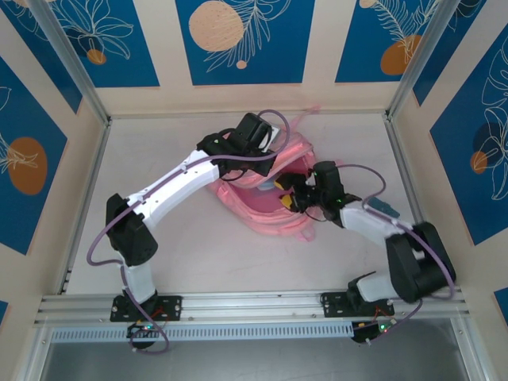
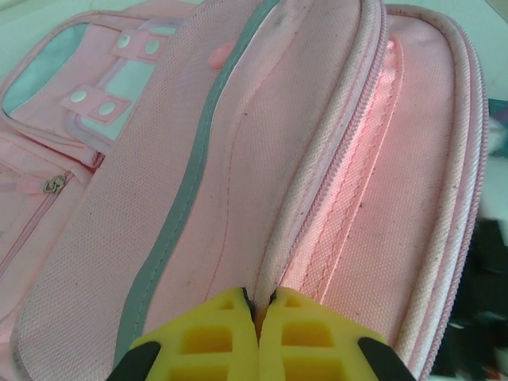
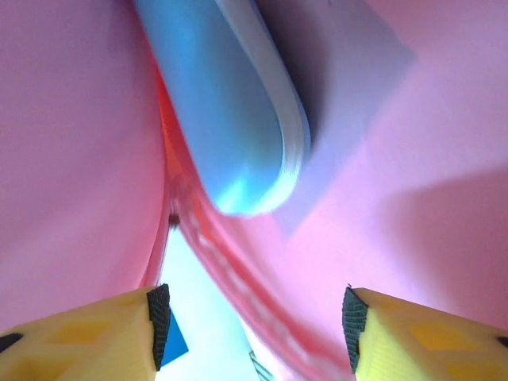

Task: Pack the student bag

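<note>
- Bag (image 1: pixel 266 213): pink, lying at the middle of the tabletop (image 1: pixel 198 254) between the 2 arms, its main pocket open.
- Left pincer (image 2: pixel 258 317): closed at the bag's far side, its 2 yellow fingers (image 2: pixel 214 337) pressed together on a fold of pink fabric beside the zip edge.
- Right pincer (image 3: pixel 254 317): open inside the bag from the right, nothing between its fingers.
- Blue thing (image 3: pixel 230 119): rounded, with a white edge, lying against the pink lining just beyond the right pincer, apart from it.
</note>
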You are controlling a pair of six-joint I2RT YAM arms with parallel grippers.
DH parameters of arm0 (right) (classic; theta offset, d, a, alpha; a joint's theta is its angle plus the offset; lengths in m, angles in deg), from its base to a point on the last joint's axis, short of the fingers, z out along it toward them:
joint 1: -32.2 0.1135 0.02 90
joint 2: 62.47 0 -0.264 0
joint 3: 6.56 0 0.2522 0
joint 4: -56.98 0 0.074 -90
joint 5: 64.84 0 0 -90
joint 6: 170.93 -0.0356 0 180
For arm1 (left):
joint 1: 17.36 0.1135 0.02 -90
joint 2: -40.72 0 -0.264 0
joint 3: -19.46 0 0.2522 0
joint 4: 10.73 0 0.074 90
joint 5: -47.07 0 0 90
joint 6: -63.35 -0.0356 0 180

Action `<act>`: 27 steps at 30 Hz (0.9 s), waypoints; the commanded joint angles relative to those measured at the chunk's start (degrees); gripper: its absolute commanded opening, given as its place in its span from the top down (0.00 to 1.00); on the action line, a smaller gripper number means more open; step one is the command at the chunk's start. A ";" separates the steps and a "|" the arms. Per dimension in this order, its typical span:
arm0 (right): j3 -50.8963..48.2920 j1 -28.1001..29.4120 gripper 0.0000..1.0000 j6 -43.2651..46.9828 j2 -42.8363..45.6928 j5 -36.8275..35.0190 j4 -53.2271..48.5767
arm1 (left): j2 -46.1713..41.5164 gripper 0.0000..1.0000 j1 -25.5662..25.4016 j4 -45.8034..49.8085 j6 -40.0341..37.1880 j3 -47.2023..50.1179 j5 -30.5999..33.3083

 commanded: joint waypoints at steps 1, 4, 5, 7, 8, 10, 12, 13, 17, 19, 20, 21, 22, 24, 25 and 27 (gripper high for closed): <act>-2.50 -0.84 0.41 4.70 9.82 -3.80 -15.26 | -0.15 1.00 0.79 -2.92 1.36 -1.82 -2.00; -2.16 -1.17 0.43 8.24 18.37 -10.19 -27.68 | -0.95 1.00 0.96 -3.23 2.41 -0.02 -2.70; -1.33 -1.12 0.43 9.25 20.72 -12.44 -32.01 | -1.35 0.96 1.20 -3.26 3.41 0.66 -3.76; 1.24 -1.22 0.43 11.77 25.44 -16.31 -39.48 | -2.69 0.76 2.18 -2.83 6.96 2.01 -8.13; 2.58 -1.23 0.43 12.74 27.07 -17.72 -41.91 | -3.61 0.67 2.40 -3.16 8.22 2.96 -9.44; 5.51 -1.17 0.41 15.13 29.44 -20.00 -45.53 | -5.92 0.50 2.99 -4.25 9.68 5.86 -10.70; 8.44 -1.06 0.38 16.90 29.75 -21.14 -47.61 | -8.23 0.39 3.56 -4.80 10.25 8.59 -10.18; 9.86 -0.96 0.37 18.22 29.38 -21.14 -48.10 | -9.53 0.35 4.19 -5.07 10.28 10.26 -9.39; 14.23 0.80 0.29 23.01 25.46 -20.58 -47.41 | -14.48 0.28 7.96 -7.33 11.41 18.90 -8.02; 16.05 2.21 0.27 25.02 22.63 -20.15 -46.60 | -17.24 0.27 10.53 -9.03 11.64 24.44 -8.60; 16.63 2.86 0.27 25.63 21.32 -19.75 -46.05 | -18.61 0.27 11.65 -10.17 11.45 27.10 -8.98; 17.37 3.36 0.26 26.22 19.82 -19.18 -45.57 | -20.09 0.26 13.11 -11.80 10.79 30.24 -9.68; 18.05 4.15 0.26 26.80 18.32 -18.59 -45.09 | -21.51 0.26 14.52 -13.70 9.58 33.60 -10.86; 19.38 5.31 0.24 27.53 15.40 -17.82 -44.41 | -23.35 0.25 17.05 -17.06 6.85 39.02 -13.08; 20.05 6.01 0.24 27.90 13.87 -17.49 -44.11 | -23.78 0.25 18.37 -18.40 5.23 41.33 -14.27; 21.23 7.26 0.23 28.44 11.44 -17.05 -43.82 | -23.58 0.24 20.51 -20.25 2.19 44.09 -17.04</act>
